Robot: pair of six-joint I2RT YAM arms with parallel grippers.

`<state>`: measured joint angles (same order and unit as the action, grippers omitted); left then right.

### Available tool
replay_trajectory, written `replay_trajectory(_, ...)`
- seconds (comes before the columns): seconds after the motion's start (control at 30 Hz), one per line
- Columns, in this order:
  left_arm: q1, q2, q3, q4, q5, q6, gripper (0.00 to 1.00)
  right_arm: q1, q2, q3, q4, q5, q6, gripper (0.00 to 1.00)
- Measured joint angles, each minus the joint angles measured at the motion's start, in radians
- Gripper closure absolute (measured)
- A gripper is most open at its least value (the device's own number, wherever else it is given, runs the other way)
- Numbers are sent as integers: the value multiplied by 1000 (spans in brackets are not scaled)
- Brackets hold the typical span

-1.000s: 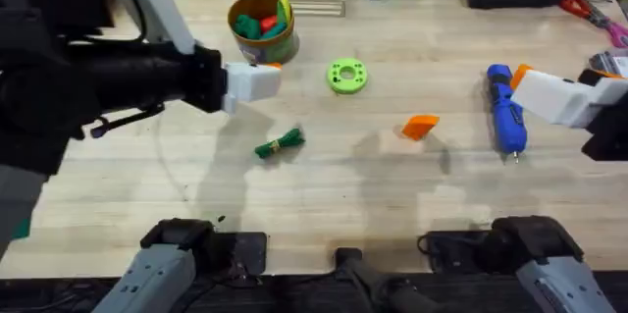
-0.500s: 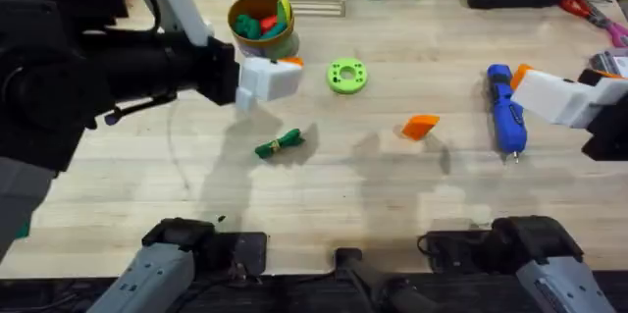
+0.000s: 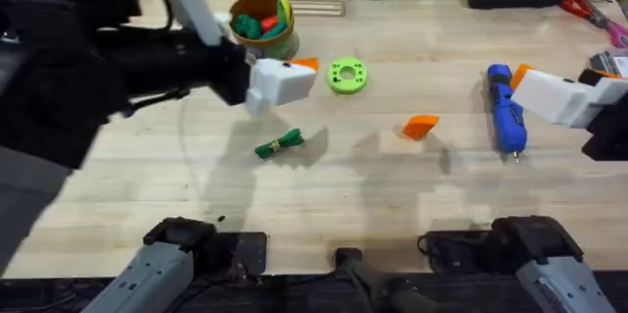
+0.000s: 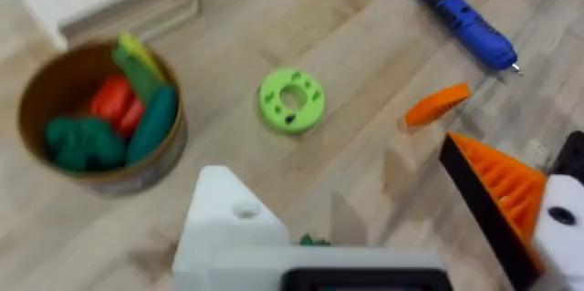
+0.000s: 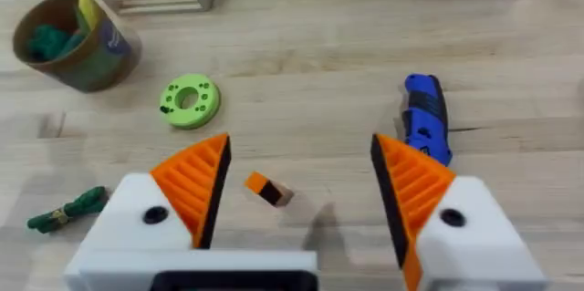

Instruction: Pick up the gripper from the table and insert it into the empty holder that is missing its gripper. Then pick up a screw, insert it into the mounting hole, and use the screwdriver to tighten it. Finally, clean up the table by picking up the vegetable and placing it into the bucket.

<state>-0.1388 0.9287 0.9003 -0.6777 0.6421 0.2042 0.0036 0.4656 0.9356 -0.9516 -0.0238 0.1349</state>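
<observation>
We are hovering our left hand (image 3: 294, 76), its one orange pad standing apart from the bare holder (image 4: 233, 227), well short of the orange gripper (image 3: 420, 127) lying mid-bench.

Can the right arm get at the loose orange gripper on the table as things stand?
Probably yes. The right end effector is open, and the gripper lies alone on bare table, apart from the screwdriver; the left end effector sits well off.
</observation>
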Motion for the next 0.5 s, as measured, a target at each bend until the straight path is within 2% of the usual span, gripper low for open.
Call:
replay_trajectory(0.1, -56, -17, -74, 163, 2, 14, 15, 0, 0, 0, 0, 0, 0, 105)
replay_trajectory(0.2, -105, -104, -216, 335, -4, 6, 14, 0, 0, 0, 0, 0, 0, 105)
replay_trajectory(0.3, -141, -248, -373, 471, -24, -21, 14, 0, 0, 0, 0, 0, 0, 105)
replay_trajectory(0.33, -171, -414, -522, 578, -46, -47, 14, 0, 0, 0, 0, 0, 0, 105)
replay_trajectory(0.5, -206, -659, -707, 633, -81, -90, 14, 0, 0, 0, 0, 0, 0, 105)
